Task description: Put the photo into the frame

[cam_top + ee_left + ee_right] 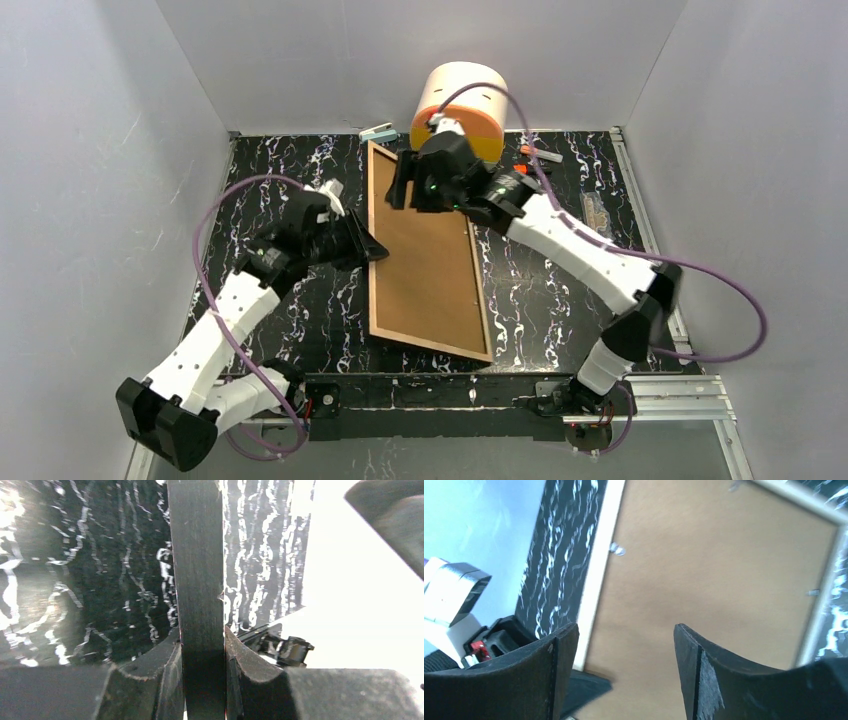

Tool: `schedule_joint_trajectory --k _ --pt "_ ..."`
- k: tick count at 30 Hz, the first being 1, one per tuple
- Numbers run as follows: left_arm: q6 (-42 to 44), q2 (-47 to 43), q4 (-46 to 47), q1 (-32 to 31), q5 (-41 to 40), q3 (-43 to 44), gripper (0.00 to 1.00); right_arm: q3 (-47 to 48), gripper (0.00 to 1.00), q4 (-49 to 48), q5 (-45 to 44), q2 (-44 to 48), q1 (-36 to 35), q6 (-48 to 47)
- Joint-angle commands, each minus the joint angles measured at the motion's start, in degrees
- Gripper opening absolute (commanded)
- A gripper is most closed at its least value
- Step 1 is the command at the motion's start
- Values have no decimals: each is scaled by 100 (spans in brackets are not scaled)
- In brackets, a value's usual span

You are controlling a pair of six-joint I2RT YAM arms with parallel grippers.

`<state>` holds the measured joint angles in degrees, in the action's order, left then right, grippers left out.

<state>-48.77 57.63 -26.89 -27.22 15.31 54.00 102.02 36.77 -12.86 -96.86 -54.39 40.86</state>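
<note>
Brown flat backing board [425,265] fills the tan-rimmed rectangular wooden frame [371,300] — left gripper [365,245] clamps its thin dark edge; right gripper [403,185] hovers above, fingers spread.

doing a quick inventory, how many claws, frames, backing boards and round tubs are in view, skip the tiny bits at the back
claws: 2 (left claw, right claw)
frame: 1
backing board: 1
round tub: 1
total: 5
</note>
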Motion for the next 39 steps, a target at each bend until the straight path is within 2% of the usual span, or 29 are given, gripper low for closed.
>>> schedule_joint_trajectory --k 1,5,9,21,24,29,31,35,39 --pt "1703 363 -2023 15 -1523 1456 0 -449 79 -506 -541 907 153 -296" --pt "2285 852 -2834 15 -2279 2585 0 -1186 79 -866 -689 1644 208 -253" --pt "2684 1310 -3220 15 -2696 3497 0 -1488 80 -696 -707 1998 262 -199" --pt "3854 2213 -3169 15 -3506 5241 0 -1754 81 -302 -54 1972 424 80" --pt "4052 2295 -3051 15 -3355 5377 0 -1878 82 -519 375 1938 561 270" --pt "4121 2269 -2883 15 -2977 5096 0 -2042 84 -1217 1089 1730 832 786" --pt "4114 2218 -2828 15 -2881 4915 0 -1873 86 -1430 1241 1519 887 988" --pt "4087 2102 -2731 15 -2721 4628 0 -900 87 -1320 1251 770 897 1201" --pt "4075 2051 -2668 9 -2365 4514 15 -85 88 -1176 1247 82 895 1334"
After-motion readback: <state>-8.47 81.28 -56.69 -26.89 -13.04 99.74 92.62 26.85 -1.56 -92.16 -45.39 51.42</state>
